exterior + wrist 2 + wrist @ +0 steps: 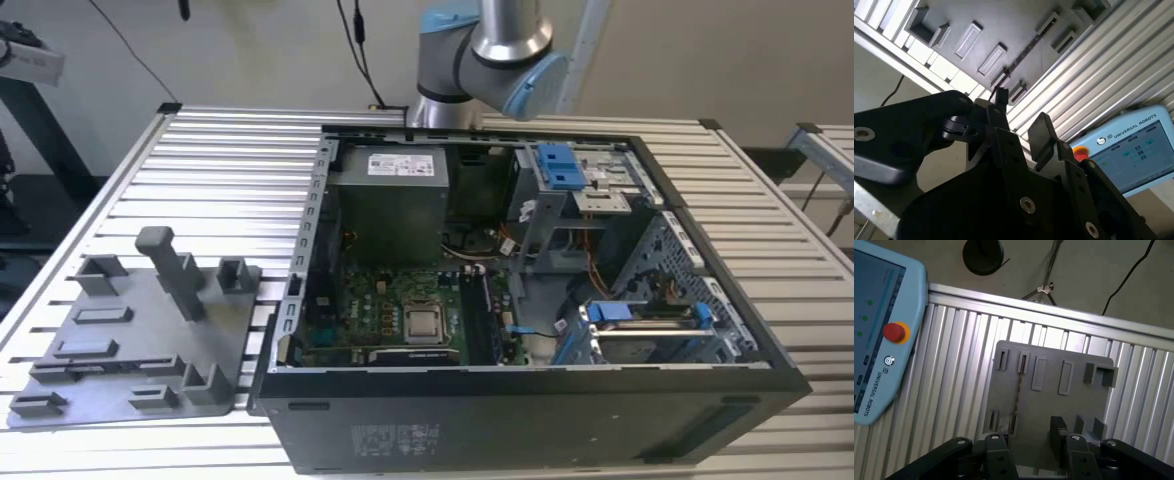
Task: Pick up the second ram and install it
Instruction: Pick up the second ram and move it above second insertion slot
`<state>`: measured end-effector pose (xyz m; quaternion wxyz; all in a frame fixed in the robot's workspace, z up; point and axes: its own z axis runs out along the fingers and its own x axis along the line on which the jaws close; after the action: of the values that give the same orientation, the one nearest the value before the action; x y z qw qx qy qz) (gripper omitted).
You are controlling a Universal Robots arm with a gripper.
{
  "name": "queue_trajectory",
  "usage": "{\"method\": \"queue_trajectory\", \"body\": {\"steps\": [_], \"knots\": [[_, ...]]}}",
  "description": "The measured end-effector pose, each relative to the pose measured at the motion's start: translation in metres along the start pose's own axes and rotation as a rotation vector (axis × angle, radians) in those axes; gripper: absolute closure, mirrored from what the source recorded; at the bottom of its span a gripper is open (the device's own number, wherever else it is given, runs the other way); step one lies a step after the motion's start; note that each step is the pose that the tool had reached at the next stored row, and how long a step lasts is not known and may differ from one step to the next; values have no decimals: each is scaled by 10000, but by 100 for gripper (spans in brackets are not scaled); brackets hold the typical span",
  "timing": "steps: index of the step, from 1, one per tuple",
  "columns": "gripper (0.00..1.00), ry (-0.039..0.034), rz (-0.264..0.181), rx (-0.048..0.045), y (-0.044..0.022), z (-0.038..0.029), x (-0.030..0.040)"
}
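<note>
The end effector [1029, 445] is open to a moderate width with nothing between its two dark fingers [1058, 429], and it touches nothing. In both wrist views it hangs apart from a gray tray [1074, 405] of raised blocks that lies on the ribbed metal surface [954, 390]. The second ram [1018, 390] stands on edge in the tray's slots and shows as a thin dark line running across the tray, in line with the gap between the fingers. A teach pendant [879, 325] with a red button lies on the surface beside the tray. In the exterior view the arm [487, 45] rises behind an open computer case [534, 400] and leaves the picture at the top, with the tray at the case's side, toward the exterior view's left.
</note>
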<state>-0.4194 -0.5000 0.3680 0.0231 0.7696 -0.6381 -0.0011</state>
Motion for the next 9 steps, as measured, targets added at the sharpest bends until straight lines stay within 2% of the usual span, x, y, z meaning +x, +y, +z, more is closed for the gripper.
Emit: {"method": "queue_trajectory", "body": {"steps": [1, 2, 9], "knots": [[53, 0, 0, 0, 0, 0, 0], [47, 0, 0, 0, 0, 1, 0], [47, -26, 112, 41, 8, 111, -5]]}}
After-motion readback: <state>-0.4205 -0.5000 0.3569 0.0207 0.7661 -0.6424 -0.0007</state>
